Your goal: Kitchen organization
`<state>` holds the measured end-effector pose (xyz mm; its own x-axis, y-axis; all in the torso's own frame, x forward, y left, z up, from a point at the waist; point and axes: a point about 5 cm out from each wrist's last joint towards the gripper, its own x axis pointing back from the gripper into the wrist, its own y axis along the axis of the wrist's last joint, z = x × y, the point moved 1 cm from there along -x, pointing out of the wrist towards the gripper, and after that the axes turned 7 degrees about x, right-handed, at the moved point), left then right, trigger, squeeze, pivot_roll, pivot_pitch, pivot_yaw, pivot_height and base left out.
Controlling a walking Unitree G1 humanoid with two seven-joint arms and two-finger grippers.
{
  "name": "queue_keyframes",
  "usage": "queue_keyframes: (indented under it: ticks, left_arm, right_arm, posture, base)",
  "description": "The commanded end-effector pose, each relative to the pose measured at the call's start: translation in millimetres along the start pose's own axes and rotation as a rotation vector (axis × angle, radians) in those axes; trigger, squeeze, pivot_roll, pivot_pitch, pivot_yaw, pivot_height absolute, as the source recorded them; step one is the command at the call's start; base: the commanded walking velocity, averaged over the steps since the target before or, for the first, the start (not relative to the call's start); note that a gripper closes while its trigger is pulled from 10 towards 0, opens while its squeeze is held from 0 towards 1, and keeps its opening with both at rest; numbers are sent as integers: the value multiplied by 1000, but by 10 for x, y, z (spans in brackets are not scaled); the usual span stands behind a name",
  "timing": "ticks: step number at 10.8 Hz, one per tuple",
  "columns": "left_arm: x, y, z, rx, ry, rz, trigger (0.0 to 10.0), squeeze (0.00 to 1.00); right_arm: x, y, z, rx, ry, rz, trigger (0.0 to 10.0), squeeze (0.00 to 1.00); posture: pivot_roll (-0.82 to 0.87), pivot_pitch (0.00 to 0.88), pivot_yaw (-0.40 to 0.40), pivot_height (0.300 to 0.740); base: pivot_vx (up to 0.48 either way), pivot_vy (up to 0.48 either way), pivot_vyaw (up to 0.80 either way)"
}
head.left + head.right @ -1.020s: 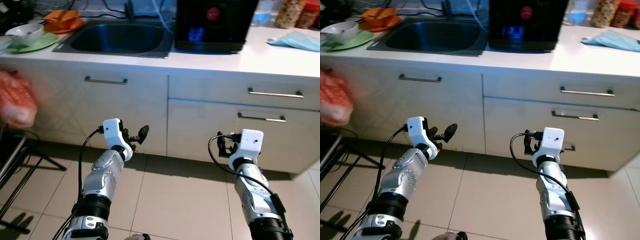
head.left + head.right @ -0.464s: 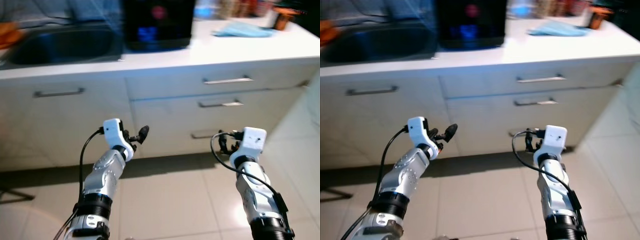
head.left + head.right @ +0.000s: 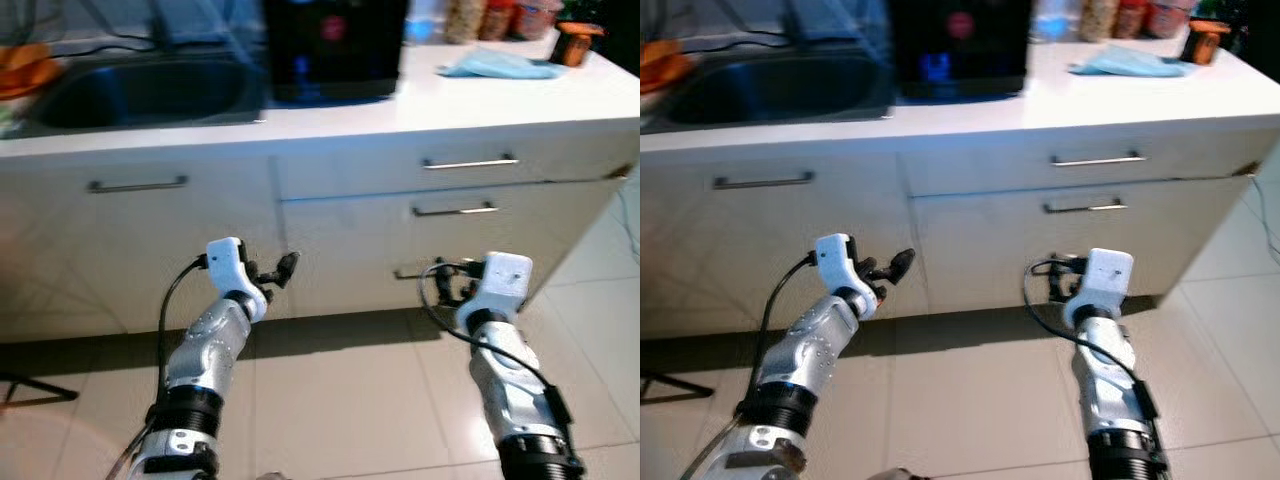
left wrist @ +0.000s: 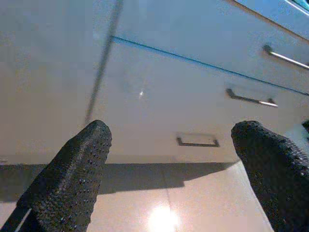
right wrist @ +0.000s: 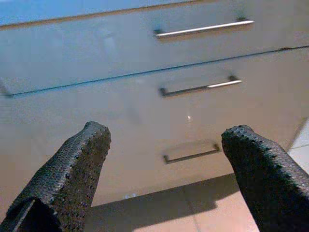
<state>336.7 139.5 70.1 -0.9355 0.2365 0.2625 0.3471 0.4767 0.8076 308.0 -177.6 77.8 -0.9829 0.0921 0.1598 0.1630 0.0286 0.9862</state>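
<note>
Kitchen: white counter (image 3: 500, 100), drawers (image 3: 450, 215), tiled floor (image 3: 350, 400) | left gripper (image 4: 169, 179) jaws apart, empty | right gripper (image 5: 164, 179) likewise

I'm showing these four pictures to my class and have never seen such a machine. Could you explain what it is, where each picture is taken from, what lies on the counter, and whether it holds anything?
This is a walking humanoid robot in a kitchen. The two wide pictures come from a stereo camera on its head, looking down at its silver arms. The left end effector and right end effector are each two long black fingers, open and holding nothing. The two close pictures come from wrist cameras looking along those fingers at the white drawers. On the white counter there are a sink, a black appliance, a light blue cloth and some jars, blurred.
</note>
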Motion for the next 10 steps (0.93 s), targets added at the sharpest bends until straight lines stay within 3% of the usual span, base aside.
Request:
queue_keyframes:
  ticks: [1,9,10]
  left_arm:
    - [-22,1,-40,14,-5,8,10000,0]
    - [-39,9,-30,11,7,14,10000,0]
    - [-43,47,-49,0,1,-9,10000,0]
  right_arm:
    - [6,12,-56,3,-22,-1,10000,0]
    - [-17,46,-20,14,-17,-7,10000,0]
    - [-24,85,-10,27,-13,-24,10000,0]
  posture:
    - [-76,0,85,740]
    - [-78,0,98,740]
    - [-79,0,101,740]
  base:
    - [0,401,0]
    - [0,448,0]
    - [0,0,0]
